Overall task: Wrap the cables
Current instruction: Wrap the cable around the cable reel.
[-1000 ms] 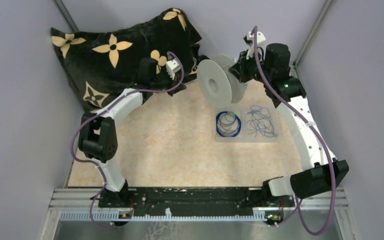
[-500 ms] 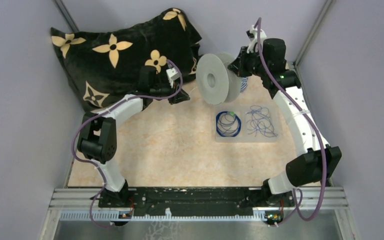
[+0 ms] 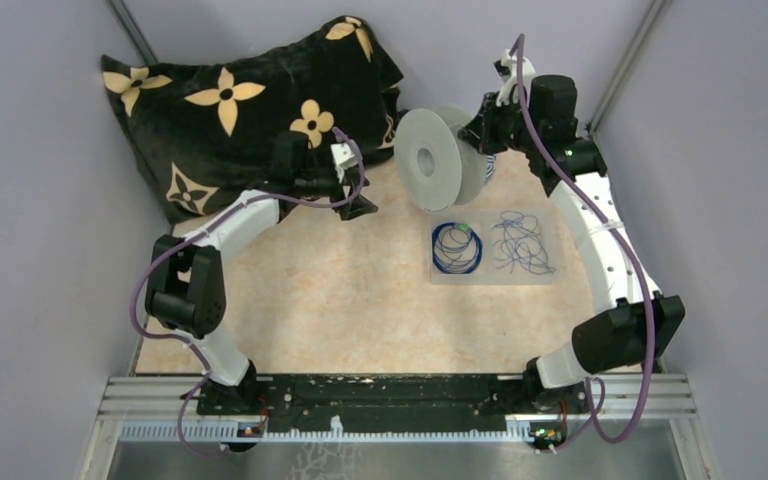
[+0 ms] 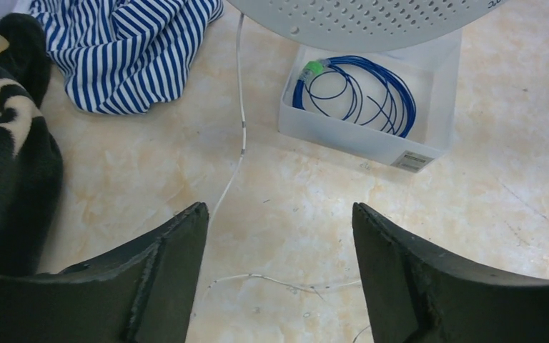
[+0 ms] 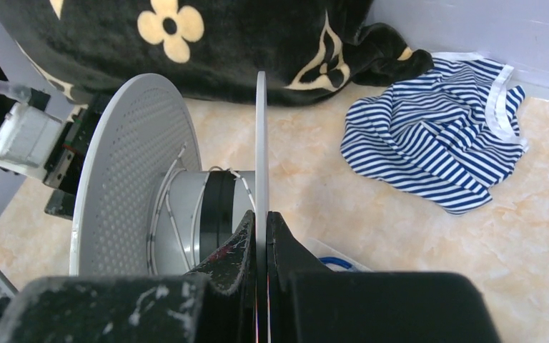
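My right gripper (image 5: 261,218) is shut on the rim of one flange of the pale round spool (image 5: 132,171), holding it on edge above the table (image 3: 440,160). A few turns of whitish wire (image 5: 175,214) lie on its hub. My left gripper (image 4: 279,214) hangs open over the table, left of the spool, with nothing between its fingers. A thin whitish cable (image 4: 241,121) runs from the spool down across the table, and a loose end (image 4: 286,282) lies under the jaws. A blue cable coil (image 3: 457,247) with a green bit and a scribbly tangle (image 3: 523,243) lie in a clear tray (image 4: 372,139).
A black pillow with yellow flowers (image 3: 240,100) fills the back left. A blue-and-white striped cloth (image 5: 443,150) lies at the back behind the spool. Purple-grey walls close in on both sides.
My left gripper has opened from shut and drawn back a little from the spool. The right arm shifted the spool slightly toward the back, then held still.
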Controlling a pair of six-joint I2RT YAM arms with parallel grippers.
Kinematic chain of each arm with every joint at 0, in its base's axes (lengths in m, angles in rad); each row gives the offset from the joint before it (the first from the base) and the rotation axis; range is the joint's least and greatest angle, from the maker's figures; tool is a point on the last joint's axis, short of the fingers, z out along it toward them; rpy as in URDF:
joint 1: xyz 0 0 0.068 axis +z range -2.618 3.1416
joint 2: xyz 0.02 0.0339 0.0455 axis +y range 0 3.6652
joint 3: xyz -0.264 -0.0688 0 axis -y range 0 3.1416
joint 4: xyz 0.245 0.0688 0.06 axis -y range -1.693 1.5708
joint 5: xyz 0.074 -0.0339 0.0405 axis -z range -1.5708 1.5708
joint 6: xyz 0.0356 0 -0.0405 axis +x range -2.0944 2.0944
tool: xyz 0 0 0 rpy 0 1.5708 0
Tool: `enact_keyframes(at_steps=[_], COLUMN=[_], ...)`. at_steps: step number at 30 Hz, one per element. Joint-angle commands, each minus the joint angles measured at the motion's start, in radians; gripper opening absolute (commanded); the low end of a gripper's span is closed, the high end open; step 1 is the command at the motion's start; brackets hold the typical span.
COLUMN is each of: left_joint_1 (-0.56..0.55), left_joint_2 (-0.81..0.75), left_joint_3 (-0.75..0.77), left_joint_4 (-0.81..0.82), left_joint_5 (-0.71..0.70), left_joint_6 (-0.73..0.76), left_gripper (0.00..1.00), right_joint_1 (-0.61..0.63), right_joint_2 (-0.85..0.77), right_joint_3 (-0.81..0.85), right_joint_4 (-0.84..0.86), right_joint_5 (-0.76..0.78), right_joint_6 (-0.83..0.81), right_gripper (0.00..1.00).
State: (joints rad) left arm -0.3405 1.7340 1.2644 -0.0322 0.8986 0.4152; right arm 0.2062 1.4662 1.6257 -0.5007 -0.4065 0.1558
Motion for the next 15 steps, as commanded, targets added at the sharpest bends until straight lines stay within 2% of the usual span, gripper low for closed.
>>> enact_keyframes(at_steps=[1, 6, 10, 15], left_joint_1=[0.004, 0.006, 0.005, 0.005], left_joint_2=[-0.041, -0.060, -0.070, -0.017], left_joint_3=[0.013, -0.036, -0.101, -0.124], left_joint_4=[-0.040, 0.018, 0.115, 0.145], left_joint_5=[-0.046, -0.161, -0.263, -0.319], left_joint_6=[0.105, 0.067, -0.005, -0.117], left_gripper=[0.82, 0.89, 0.89, 0.88], right_joint_1=[-0.009, -0.010, -0.010, -0.010], right_joint_2=[-0.082, -0.115, -0.130, -0.131], right_joint_3=[0.017, 0.001, 0.003, 0.021], right_joint_4=[0.044, 0.035, 0.034, 0.032], right_joint_5=[-0.032, -0.004, 0.020, 0.012], right_joint_6=[-0.042, -0.071, -0.078, -0.067], right_gripper=[0.00, 0.00, 0.00, 0.00])
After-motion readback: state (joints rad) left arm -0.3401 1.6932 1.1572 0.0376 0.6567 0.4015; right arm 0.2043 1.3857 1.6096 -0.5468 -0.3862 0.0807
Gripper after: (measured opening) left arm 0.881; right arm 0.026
